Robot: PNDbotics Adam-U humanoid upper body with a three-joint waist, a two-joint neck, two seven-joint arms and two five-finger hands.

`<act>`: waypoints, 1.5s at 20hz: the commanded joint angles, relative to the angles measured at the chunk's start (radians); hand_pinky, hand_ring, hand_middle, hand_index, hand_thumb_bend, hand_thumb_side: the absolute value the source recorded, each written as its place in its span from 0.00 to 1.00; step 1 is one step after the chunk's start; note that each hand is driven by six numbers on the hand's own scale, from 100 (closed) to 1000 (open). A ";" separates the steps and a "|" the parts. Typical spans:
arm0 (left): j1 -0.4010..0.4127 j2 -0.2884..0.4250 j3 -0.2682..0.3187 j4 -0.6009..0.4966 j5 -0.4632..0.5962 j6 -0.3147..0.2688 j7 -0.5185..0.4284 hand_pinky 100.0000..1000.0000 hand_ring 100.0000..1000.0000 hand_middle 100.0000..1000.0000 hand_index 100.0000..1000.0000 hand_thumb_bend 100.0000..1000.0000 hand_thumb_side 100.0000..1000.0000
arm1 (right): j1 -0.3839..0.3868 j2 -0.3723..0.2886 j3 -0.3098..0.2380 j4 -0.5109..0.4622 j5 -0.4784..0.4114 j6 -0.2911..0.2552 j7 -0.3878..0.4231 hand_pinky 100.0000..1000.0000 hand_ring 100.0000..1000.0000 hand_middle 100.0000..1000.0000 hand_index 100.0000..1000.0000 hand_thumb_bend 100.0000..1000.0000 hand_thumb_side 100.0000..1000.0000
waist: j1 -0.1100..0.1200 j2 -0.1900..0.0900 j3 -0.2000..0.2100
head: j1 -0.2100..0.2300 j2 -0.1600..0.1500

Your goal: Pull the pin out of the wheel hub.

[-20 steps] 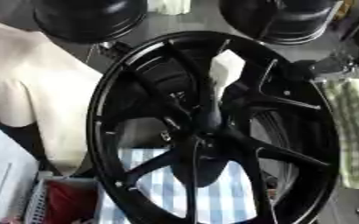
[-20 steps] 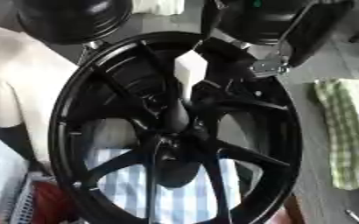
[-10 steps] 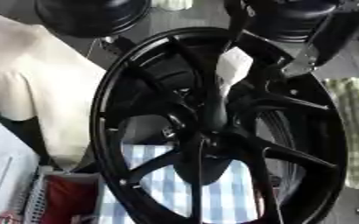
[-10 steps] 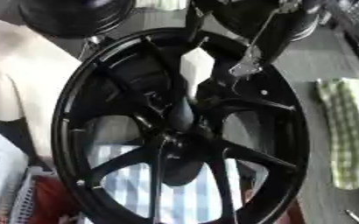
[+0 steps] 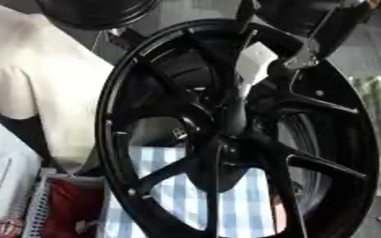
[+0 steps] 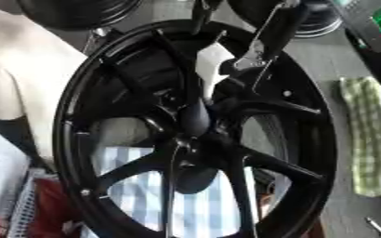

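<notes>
Blue-white checked cloth [image 5: 174,195] is seen at the bottom of the frame, under the black wheel hub [image 6: 195,135], which fills the centre. A green checked towel [image 6: 371,139] lies at right. The right robot hand [image 6: 263,39] is placed at upper centre over the rim; finger state cannot be told. The pin cannot be made out. A cream cloth [image 5: 39,79] is seen at upper left.
</notes>
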 commanded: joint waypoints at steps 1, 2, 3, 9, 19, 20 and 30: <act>-0.010 0.016 0.004 -0.019 -0.003 0.001 -0.002 0.77 0.68 0.61 0.75 0.21 0.71 | -0.020 -0.013 -0.013 0.007 0.011 -0.032 0.026 0.87 0.80 0.76 0.78 0.34 0.25 | 0.002 -0.013 0.004 | -0.006 0.000; -0.010 0.015 0.004 -0.020 -0.004 0.002 -0.002 0.77 0.68 0.61 0.75 0.21 0.71 | -0.020 -0.013 -0.012 0.009 0.012 -0.033 0.026 0.87 0.80 0.76 0.78 0.34 0.25 | 0.001 -0.011 0.006 | -0.005 0.001; -0.011 0.015 0.004 -0.020 -0.004 0.002 -0.001 0.77 0.67 0.61 0.75 0.21 0.71 | -0.019 -0.013 -0.011 0.010 0.013 -0.034 0.026 0.87 0.80 0.76 0.78 0.34 0.25 | -0.001 -0.009 0.007 | -0.005 0.001; -0.011 0.012 0.005 -0.019 -0.006 0.003 -0.001 0.77 0.67 0.61 0.75 0.21 0.72 | -0.016 -0.011 -0.008 0.027 0.030 -0.041 0.026 0.87 0.80 0.76 0.78 0.34 0.21 | -0.008 -0.002 0.014 | -0.008 0.001; -0.011 0.007 0.004 -0.017 -0.006 0.003 -0.003 0.77 0.67 0.61 0.75 0.20 0.72 | -0.016 -0.002 -0.010 0.078 0.057 -0.061 0.026 0.87 0.79 0.74 0.76 0.29 0.15 | -0.010 0.000 0.014 | -0.010 -0.005; -0.011 0.006 0.004 -0.017 -0.006 0.003 -0.003 0.77 0.67 0.61 0.75 0.20 0.72 | -0.016 0.000 -0.010 0.079 0.055 -0.061 0.026 0.87 0.79 0.74 0.75 0.28 0.14 | -0.010 0.001 0.014 | -0.010 -0.006; -0.013 0.005 0.004 -0.015 -0.007 0.003 -0.005 0.78 0.67 0.62 0.75 0.20 0.73 | -0.019 0.010 -0.026 0.069 0.002 -0.042 0.026 0.85 0.74 0.56 0.60 0.14 0.11 | -0.009 -0.002 0.014 | -0.006 -0.006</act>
